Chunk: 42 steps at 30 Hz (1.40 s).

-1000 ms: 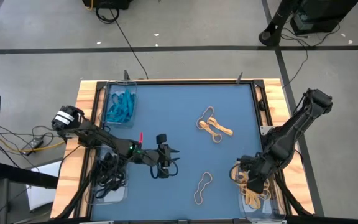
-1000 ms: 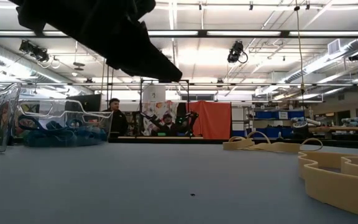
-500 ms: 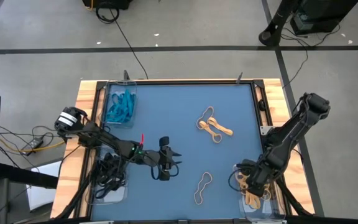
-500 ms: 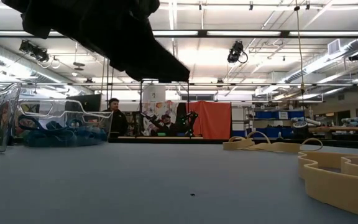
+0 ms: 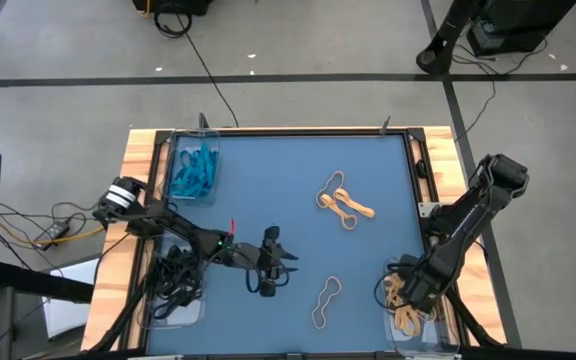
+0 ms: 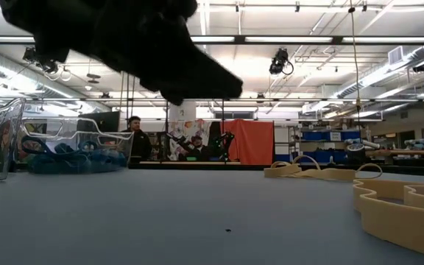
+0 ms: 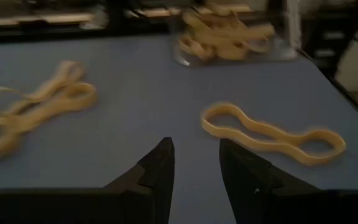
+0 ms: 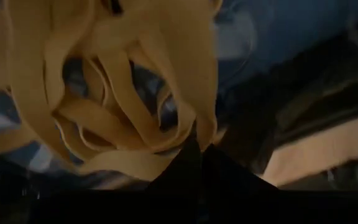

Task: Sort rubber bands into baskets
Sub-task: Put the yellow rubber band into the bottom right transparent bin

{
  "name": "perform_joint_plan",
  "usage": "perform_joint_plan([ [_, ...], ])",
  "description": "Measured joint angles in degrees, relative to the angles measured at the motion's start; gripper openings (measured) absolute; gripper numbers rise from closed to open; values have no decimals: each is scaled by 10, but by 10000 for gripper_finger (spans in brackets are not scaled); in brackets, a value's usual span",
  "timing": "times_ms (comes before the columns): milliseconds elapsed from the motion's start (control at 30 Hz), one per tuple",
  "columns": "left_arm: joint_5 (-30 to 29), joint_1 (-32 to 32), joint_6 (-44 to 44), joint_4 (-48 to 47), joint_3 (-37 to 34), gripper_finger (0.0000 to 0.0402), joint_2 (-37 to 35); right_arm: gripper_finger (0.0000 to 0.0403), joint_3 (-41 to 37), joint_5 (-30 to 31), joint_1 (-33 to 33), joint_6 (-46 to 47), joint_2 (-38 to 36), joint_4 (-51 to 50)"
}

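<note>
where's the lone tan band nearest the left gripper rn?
High view: the single tan band lies flat on the blue mat near the front edge, between the left gripper and the tray of tan bands at the right front corner.

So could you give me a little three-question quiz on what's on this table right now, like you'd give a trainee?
1. True or false: the left hand has its fingers apart with nothing between them.
2. Which colour are the bands in the tray under the right hand? A teal, B tan, C black.
3. Fill in: the single tan band lies on the blue mat, nearer the ____ hand.

Key: 1 true. 2 B. 3 left.
</note>
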Motion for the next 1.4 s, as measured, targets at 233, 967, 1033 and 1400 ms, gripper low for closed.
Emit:
perform_joint_plan([
  [233, 23, 2, -4, -6, 71, 149, 79, 85, 0, 39, -2, 64, -33, 1],
  [967, 12, 3, -56, -102, 277, 252, 250, 128, 0, 214, 11, 143, -109, 12],
  [1033, 12, 3, -66, -104, 277, 252, 254, 128, 0, 214, 11, 143, -109, 12],
  [1400, 5, 3, -102, -105, 279, 251, 282, 127, 0, 198, 10, 144, -109, 12],
])
